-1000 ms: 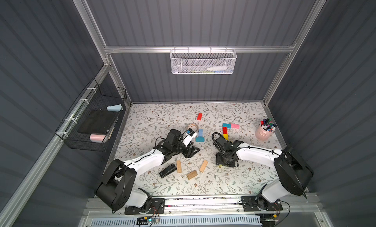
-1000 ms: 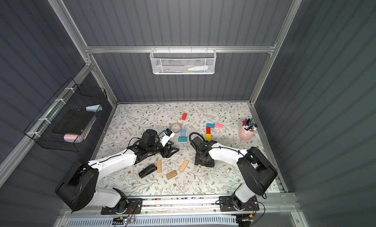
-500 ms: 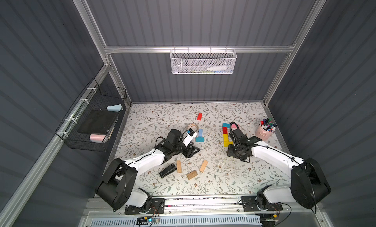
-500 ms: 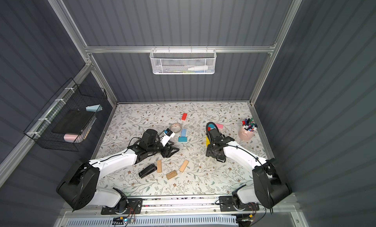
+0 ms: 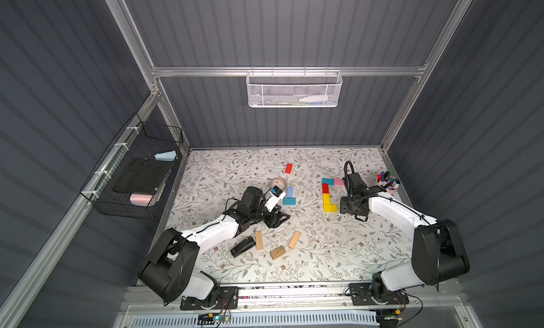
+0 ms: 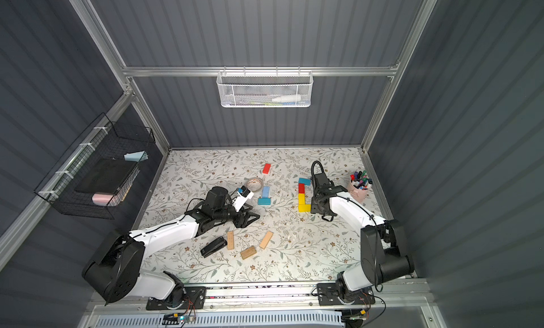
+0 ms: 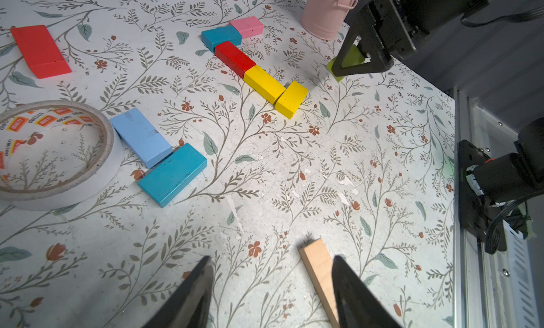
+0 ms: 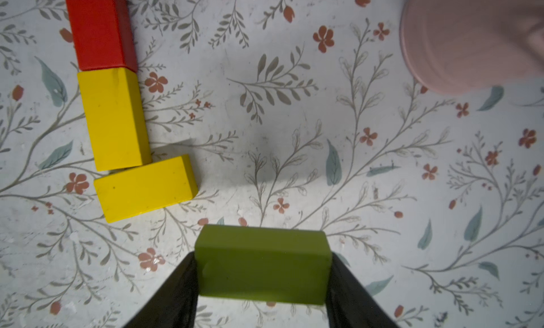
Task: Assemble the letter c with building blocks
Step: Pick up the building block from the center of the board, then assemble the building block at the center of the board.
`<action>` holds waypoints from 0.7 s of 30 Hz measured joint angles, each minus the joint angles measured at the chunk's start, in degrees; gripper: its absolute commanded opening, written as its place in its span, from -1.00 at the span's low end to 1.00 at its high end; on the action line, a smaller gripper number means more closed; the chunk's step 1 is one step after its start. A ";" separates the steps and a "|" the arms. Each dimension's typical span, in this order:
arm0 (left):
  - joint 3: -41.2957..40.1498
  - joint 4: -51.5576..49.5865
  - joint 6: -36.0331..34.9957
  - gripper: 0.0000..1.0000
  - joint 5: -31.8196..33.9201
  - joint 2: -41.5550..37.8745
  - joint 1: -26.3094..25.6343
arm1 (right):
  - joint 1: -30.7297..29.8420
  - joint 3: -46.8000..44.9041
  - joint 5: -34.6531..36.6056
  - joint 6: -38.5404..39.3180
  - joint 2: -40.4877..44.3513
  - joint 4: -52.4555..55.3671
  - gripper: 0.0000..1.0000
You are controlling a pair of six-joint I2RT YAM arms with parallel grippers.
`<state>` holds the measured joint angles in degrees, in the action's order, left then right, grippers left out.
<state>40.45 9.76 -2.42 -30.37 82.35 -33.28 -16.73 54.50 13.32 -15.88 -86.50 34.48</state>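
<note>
A partial row of building blocks lies flat in both top views: teal [image 5: 327, 181], pink [image 5: 339, 182], red [image 5: 325, 188] and two yellow [image 5: 329, 207]. My right gripper [image 8: 262, 261] is shut on a lime green block [image 8: 262, 264], held just above the mat to the right of the lower yellow block [image 8: 145, 188], with a gap between them. My left gripper [image 7: 272, 261] stands open and empty over the mat, a tan block [image 7: 319, 270] lying by one finger. Light blue [image 5: 290, 191], teal [image 5: 289, 201], red [image 5: 289, 168] and three tan blocks [image 5: 278, 252] lie loose.
A tape roll [image 5: 278, 183] lies beside the light blue block. A black stapler [image 5: 243, 246] sits near the tan blocks. A pink pen cup [image 5: 388, 183] stands close behind my right arm. A wire basket [image 5: 132, 170] hangs on the left wall.
My right arm has swung from the middle of the mat to the right, carrying the green block beside the lower yellow block. The left arm has barely moved.
</note>
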 measured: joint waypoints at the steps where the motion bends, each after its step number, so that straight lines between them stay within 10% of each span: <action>1: 0.00 -0.02 0.00 0.24 0.00 0.00 0.00 | 0.48 0.02 -0.04 1.09 -0.68 -0.50 0.05; 21: 0.00 0.76 -0.02 0.24 0.02 0.61 0.00 | 6.88 2.84 -6.97 10.05 -8.50 -6.67 0.06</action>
<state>40.45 10.52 -2.44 -30.35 82.96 -33.28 -9.85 57.34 6.35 -5.82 -95.00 27.81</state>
